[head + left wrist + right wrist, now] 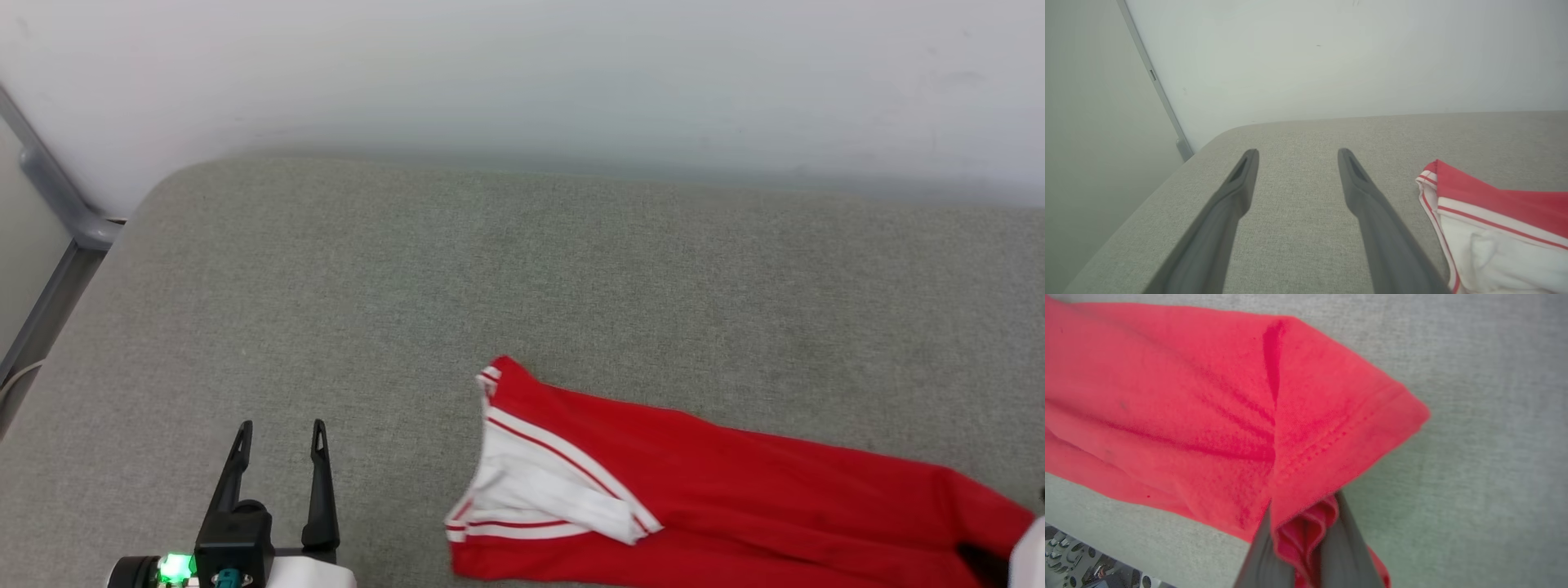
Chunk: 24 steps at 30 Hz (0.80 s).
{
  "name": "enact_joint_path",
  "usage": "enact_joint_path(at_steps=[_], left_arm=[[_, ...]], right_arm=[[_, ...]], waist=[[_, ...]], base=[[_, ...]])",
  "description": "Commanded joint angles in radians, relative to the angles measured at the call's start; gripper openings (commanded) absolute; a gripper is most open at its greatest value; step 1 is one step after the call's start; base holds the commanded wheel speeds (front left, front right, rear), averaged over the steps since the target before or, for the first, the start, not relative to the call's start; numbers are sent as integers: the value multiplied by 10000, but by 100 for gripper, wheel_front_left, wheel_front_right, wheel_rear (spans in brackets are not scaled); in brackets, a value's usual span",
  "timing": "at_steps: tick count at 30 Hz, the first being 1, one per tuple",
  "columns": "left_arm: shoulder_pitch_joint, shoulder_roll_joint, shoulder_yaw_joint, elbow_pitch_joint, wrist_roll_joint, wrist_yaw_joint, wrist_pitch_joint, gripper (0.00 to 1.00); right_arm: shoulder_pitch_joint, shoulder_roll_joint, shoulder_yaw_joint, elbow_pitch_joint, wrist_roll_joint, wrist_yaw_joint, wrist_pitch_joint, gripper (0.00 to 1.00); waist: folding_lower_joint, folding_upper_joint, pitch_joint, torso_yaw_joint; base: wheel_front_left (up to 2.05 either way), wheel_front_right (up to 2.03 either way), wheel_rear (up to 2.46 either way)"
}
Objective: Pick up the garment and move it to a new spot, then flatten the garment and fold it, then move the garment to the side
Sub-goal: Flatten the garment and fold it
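Bright, flat, diffuse light throughout, with soft shadows. Head view: wall (522,65) is near blown-out white, with a soft grey shade band where it meets the grey surface (367,269); slight green cast overall. The status light (174,566) by the left gripper (282,425) blooms green. Focus there is decent and the weave is readable. Left wrist view: fingers (1372,212) are soft toward the bottom edge and sharper at the tips; the wall is evenly lit, dimmer at far left. Right wrist view: the garment (1167,396) is too close, reds oversaturated, its right-hand edge fairly crisp. The right gripper (1303,510) is out of focus. A faint soft shadow lies on the surface beside the cloth.
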Motion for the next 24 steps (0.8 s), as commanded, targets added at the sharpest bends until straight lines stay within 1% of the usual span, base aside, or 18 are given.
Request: enact_joint_path(at_steps=[1,5,7,9,12,17,20,24], left_arm=[[135,-54,47,49,90,-88,-47,100],[174,-131,166,134,285,-304,-48,100],[225,-153,237,173,363,-385,-48,100],[272,-192,286,198,413,-446,-48,100],[361,-248,366,237,462,-545,-47,100],[501,-323,504,270,524,-674,-49,100],[508,-389,571,294,579,-772,-47,100],[465,-479,601,330,622,-857,-47,100]], right_arm=[[-70,-300,-60,250,-129,-26,-53,0],[-218,-658,-181,738,-118,-23,-151,0],[-203,-788,-163,752,-60,-23,-111,0],[-115,-908,-119,490,43,-23,-124,0],[138,-1224,4,-158,96,-21,-74,0],[517,-1452,-301,-1640,661,-18,-132,0],[771,-1345,-521,-2592,964,-18,37,0],[977,-960,-754,-3611,964,-18,289,0]], waist=[[0,-1,-42,-21],[0,-1,-134,-70],[0,-1,-204,-88],[0,-1,-275,-96],[0,-1,-377,-123],[0,-1,-431,-214],[0,-1,-411,-262],[0,-1,-352,-312]], base=[[0,0,0],[0,0,0],[0,0,0],[0,0,0],[0,0,0],[0,0,0],[0,0,0],[0,0,0]])
